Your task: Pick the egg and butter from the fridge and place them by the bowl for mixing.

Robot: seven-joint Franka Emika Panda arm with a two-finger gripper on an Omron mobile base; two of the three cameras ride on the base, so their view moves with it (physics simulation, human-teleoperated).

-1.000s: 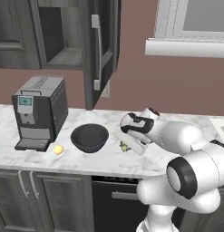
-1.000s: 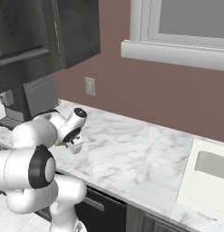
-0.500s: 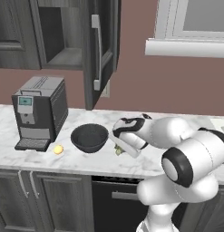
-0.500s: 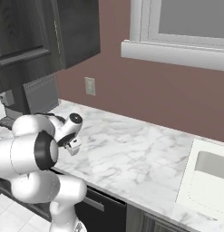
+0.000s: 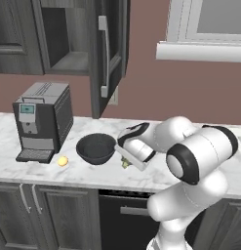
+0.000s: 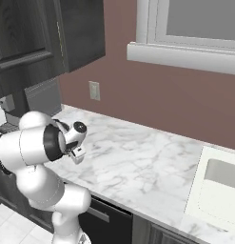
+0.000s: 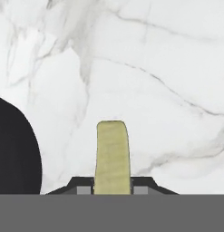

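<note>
The butter is pinched in the claw, which has come down and moved left over the last second, so the stick now hangs low over the marble desk just to the right of the bowl. The egg already lies on the desk at the other side of the bowl, near the coffee machine. In my judgement only the release of the butter remains; it seems very near the surface.
</note>
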